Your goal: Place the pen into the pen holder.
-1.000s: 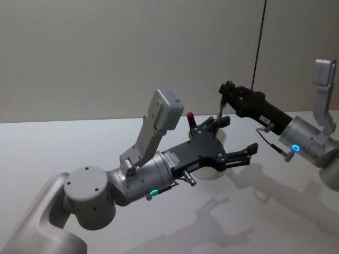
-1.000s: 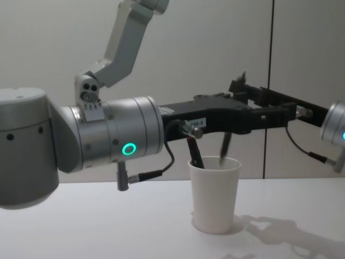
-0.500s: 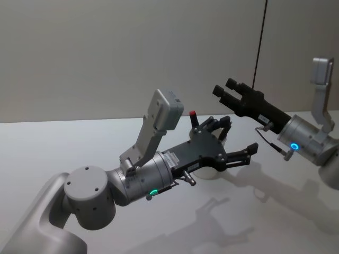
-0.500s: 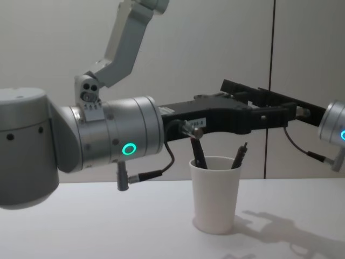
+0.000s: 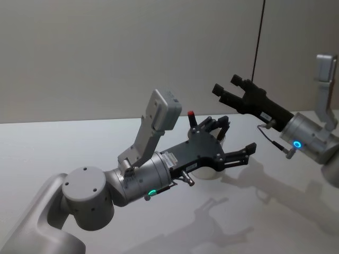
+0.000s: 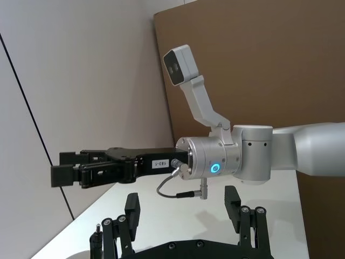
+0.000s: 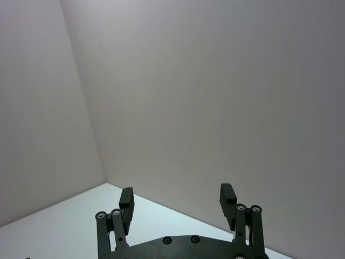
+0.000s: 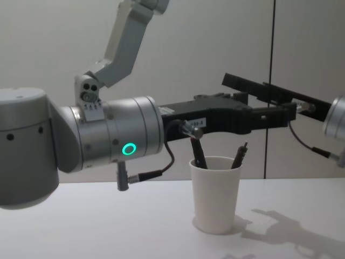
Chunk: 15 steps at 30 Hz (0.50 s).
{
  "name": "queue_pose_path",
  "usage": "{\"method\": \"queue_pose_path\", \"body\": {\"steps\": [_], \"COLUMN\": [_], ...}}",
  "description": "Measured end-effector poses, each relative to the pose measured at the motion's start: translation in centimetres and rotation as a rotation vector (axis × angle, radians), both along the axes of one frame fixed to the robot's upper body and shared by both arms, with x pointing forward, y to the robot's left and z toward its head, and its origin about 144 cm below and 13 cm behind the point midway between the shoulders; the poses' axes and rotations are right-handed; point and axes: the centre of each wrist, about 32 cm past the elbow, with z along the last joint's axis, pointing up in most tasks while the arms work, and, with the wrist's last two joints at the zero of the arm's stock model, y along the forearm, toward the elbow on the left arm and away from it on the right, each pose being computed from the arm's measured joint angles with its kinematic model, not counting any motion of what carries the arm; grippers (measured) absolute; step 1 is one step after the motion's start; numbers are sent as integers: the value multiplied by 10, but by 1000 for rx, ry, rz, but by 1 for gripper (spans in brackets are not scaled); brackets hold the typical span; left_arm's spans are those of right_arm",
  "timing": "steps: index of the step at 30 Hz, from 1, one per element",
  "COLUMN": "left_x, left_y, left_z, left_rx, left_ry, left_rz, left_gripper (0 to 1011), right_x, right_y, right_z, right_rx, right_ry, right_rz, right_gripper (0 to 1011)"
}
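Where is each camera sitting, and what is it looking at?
Head view: up on the head, looking down at both arms, the open left gripper over the pen holder.
Chest view: lower, side-on to the pen holder, two pens inside, a pen leaning right.
Left wrist view: on the left arm, facing the open right gripper.
Right wrist view: on the right arm, its own fingers facing bare wall.
Head and chest share the cup and both arms.
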Motion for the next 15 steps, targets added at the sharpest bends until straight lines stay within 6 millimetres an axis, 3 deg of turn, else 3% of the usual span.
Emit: {"method": "queue_pose_path", "body": {"steps": [15], "left_x": [0], "left_y": [0], "left_z": [0], "left_rx": [0], "left_ry": [0], "left_rz": [0], "left_gripper": [1003], "right_x": [-10], "right_y": [-6], "right_z": [5], "right_rx": [11], "right_ry": [5], "right_rz": [-13], "right_gripper": [1002]}}
